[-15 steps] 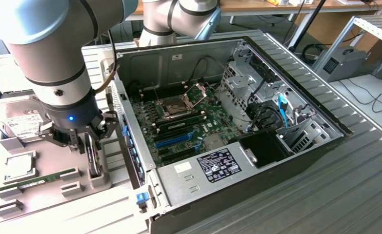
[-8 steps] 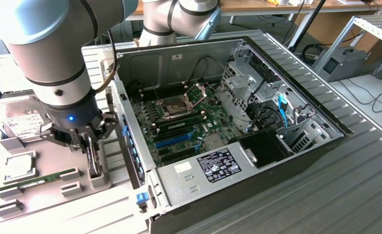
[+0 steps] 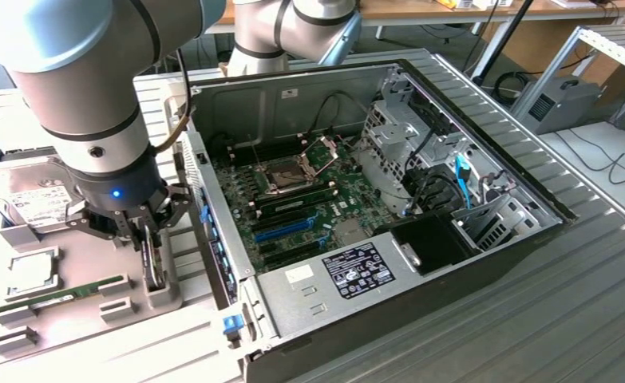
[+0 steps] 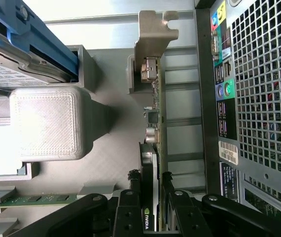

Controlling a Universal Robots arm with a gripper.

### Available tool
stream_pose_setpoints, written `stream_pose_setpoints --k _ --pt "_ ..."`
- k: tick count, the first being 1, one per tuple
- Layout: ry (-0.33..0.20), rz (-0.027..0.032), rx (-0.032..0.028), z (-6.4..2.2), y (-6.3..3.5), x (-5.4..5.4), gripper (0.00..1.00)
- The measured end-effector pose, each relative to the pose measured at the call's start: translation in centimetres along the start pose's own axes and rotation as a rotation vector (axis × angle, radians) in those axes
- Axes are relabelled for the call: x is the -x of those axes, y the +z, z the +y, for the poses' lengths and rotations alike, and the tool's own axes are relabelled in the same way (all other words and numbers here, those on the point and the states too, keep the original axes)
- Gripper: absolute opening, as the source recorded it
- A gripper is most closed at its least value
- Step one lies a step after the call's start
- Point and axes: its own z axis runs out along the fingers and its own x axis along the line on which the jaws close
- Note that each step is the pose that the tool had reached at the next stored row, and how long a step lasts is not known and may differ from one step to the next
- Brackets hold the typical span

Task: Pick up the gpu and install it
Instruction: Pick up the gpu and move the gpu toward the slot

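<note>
Beside the open case point(image 3: 290, 92), on the exterior view's left, the gpu point(image 4: 156, 118) stands on edge in a grey holder point(image 3: 174, 297) on the worktop point(image 3: 567, 319). Held upright this way, with its bracket point(image 4: 153, 34) at one end, both flat faces are free to be pinched from above. The gripper point(image 4: 150, 182) straddles the card's upper edge and seems clamped on it, though contact is hard to confirm. The card sits in the holder, not yet lifted.
</note>
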Motion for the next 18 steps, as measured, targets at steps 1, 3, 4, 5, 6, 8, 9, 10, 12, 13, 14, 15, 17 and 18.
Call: stream_pose_setpoints --k 1,3,4,5,6,8,9,10,12,13,14,15,17,18 --pt "0.000 0.0000 0.0000 0.00 0.00 0.00 0.27" --pt "0.000 -0.0001 0.0001 0.00 0.00 0.00 0.27" --pt "0.000 0.0000 0.0001 0.00 0.00 0.00 0.27" --pt "0.000 0.0000 0.0000 0.00 0.00 0.00 0.27" --pt "-0.003 0.0001 0.0001 0.00 0.00 0.00 0.27" --pt "-0.010 0.0003 0.0003 0.00 0.00 0.00 0.27" --pt "-0.015 0.0005 0.0004 0.00 0.00 0.01 0.27" --pt "-0.020 0.0007 0.0006 0.00 0.01 0.02 0.27" --pt "-0.031 0.0010 0.0009 0.00 0.01 0.02 0.27" --pt "-0.032 0.0011 0.0009 0.00 0.00 0.02 0.27" --pt "-0.032 0.0011 0.0009 0.00 0.00 0.03 0.27" --pt "-0.032 0.0011 0.0009 0.00 0.00 0.02 0.27" --pt "-0.032 0.0011 0.0009 0.00 0.00 0.02 0.27" --pt "-0.032 0.0011 0.0009 0.00 0.00 0.03 0.27"
